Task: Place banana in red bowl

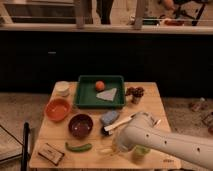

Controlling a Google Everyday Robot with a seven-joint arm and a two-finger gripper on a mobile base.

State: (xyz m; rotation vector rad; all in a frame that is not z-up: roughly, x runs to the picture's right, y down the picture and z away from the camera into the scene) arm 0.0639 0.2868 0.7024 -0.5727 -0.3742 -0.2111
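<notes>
A small curved yellow banana (104, 150) lies at the front of the wooden bench (150, 102). My gripper (116, 146) reaches in from the right, just beside it. I cannot tell the jaws' state.

Dim, warm light on the table (150, 107), claw (114, 148) low at its front.

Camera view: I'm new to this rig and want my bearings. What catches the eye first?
The big white arm reaches in from the lower right, its end effector low over the front of the table, beside the pale banana. Behind them, at the table's back centre, a green tray holds a round orange object.
</notes>
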